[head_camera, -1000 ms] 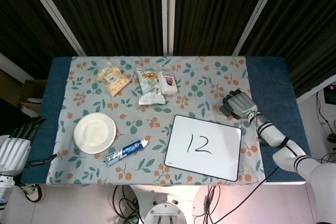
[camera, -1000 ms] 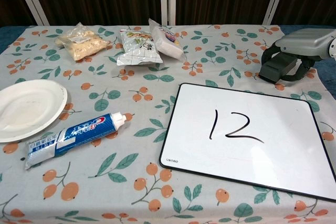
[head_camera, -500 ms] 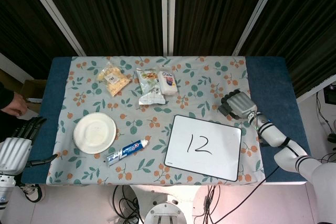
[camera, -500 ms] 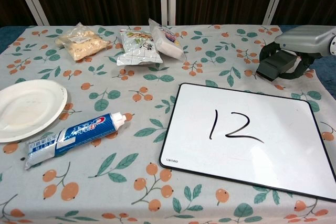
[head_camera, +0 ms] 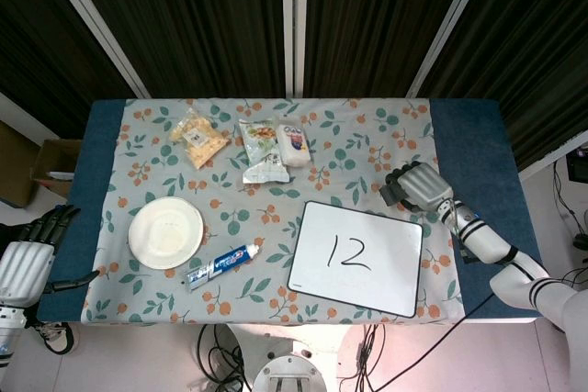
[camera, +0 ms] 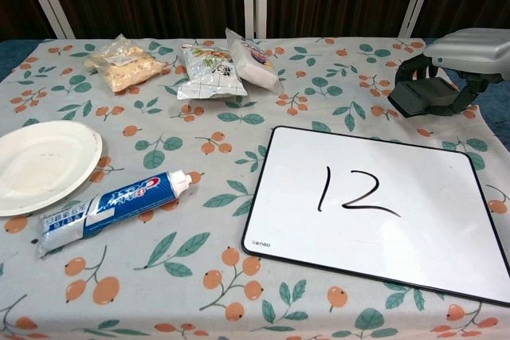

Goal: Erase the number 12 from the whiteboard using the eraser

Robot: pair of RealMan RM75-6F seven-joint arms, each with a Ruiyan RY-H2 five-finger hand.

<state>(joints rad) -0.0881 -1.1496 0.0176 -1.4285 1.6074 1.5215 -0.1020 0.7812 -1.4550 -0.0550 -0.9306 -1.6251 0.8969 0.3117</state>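
The whiteboard (head_camera: 397,274) (camera: 434,254) lies flat at the front right of the table, with "12" (head_camera: 350,252) (camera: 355,191) written in black near its middle. Just beyond the board's far right corner, my right hand (head_camera: 423,184) (camera: 472,47) grips a dark grey eraser (head_camera: 392,193) (camera: 421,98), its fingers curled around the block. The eraser is off the board, close above the cloth. My left hand (head_camera: 31,251) hangs beside the table's front left corner in the head view, holding nothing, and is out of the chest view.
On the floral cloth lie a white paper plate (head_camera: 165,232) (camera: 36,166), a toothpaste tube (head_camera: 221,263) (camera: 111,207), and three snack packets at the back (head_camera: 261,149) (camera: 209,69). A cardboard box (head_camera: 50,164) stands off the table's left side.
My right hand has turned and shifted slightly with the eraser, its forearm swinging toward the front edge. A person's hand seen at the left edge half a second ago is gone.
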